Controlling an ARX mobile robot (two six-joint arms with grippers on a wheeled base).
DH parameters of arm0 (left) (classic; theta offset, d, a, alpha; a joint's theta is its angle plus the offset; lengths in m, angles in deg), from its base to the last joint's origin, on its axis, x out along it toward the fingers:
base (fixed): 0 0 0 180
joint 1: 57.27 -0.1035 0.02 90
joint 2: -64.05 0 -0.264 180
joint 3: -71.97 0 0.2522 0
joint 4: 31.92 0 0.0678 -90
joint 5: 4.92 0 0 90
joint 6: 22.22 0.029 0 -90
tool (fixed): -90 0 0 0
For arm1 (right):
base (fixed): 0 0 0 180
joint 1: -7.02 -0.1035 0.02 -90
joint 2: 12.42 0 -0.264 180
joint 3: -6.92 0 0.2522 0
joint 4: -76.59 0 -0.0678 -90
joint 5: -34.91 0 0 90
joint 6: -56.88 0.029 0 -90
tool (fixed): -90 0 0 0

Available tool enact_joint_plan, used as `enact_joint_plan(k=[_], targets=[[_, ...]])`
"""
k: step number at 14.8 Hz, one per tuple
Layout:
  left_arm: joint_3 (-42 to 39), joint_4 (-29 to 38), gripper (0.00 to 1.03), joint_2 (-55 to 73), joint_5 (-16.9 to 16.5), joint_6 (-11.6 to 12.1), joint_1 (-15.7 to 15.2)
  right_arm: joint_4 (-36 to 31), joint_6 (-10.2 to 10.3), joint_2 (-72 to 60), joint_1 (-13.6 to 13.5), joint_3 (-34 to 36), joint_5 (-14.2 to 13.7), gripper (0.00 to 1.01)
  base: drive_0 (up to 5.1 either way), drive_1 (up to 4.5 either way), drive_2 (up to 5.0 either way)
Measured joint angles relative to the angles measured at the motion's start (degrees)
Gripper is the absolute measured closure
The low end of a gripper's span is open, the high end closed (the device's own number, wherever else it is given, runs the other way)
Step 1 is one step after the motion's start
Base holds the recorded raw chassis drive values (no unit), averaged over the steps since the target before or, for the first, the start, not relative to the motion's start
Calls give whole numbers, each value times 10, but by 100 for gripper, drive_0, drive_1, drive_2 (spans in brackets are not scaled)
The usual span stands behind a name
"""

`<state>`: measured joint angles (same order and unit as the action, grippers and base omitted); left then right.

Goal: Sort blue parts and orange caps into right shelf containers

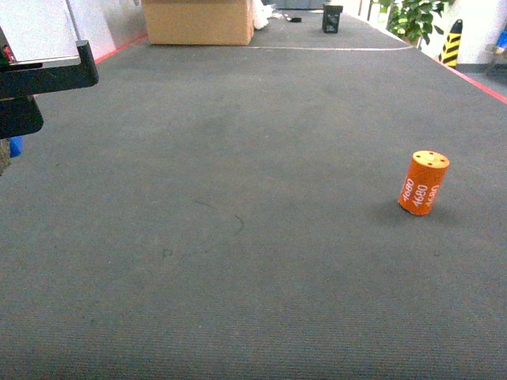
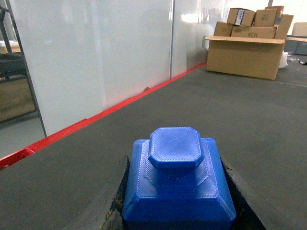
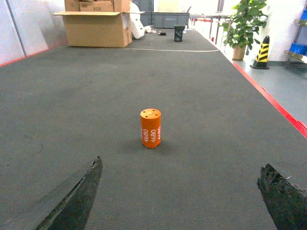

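In the left wrist view a blue part (image 2: pixel 178 182), a stepped block with a rounded cap, sits between the two dark fingers of my left gripper (image 2: pixel 180 201), which is shut on it. In the head view only the black left arm (image 1: pixel 36 79) and a sliver of blue (image 1: pixel 14 146) show at the left edge. One orange cylinder (image 1: pixel 424 183) marked "4680" stands upright on the grey carpet at the right. My right gripper (image 3: pixel 180 194) is open and low over the carpet, with the orange cylinder (image 3: pixel 150 128) some way ahead of it and nothing between its fingers. The right shelf containers are only partly in view.
A large cardboard box (image 1: pixel 198 20) and a small black bin (image 1: pixel 333 17) stand at the far end of the carpet. A potted plant (image 3: pixel 245 26) and a yellow-black bollard (image 3: pixel 262 51) are at the right. A metal shelf with something blue (image 3: pixel 298 48) is cropped at the right edge. Red tape (image 3: pixel 268 98) borders the carpet.
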<state>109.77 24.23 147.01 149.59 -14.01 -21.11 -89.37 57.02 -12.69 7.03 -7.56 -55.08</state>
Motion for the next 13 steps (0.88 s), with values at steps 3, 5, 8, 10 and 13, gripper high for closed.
enact_joint_plan(k=[3,5,8,10,13], targets=[[-2,-25,62,2,2,-10,4,0,0,0,0,0,0,3,0,0,0],[-2,-33,62,2,2,-18,4,0,0,0,0,0,0,3,0,0,0],[-4,-40,62,2,2,-22,4,0,0,0,0,0,0,3,0,0,0],[-4,-40,62,2,2,-22,4,0,0,0,0,0,0,3,0,0,0],[-4,-40,62,2,2,-22,4,0,0,0,0,0,0,3,0,0,0]])
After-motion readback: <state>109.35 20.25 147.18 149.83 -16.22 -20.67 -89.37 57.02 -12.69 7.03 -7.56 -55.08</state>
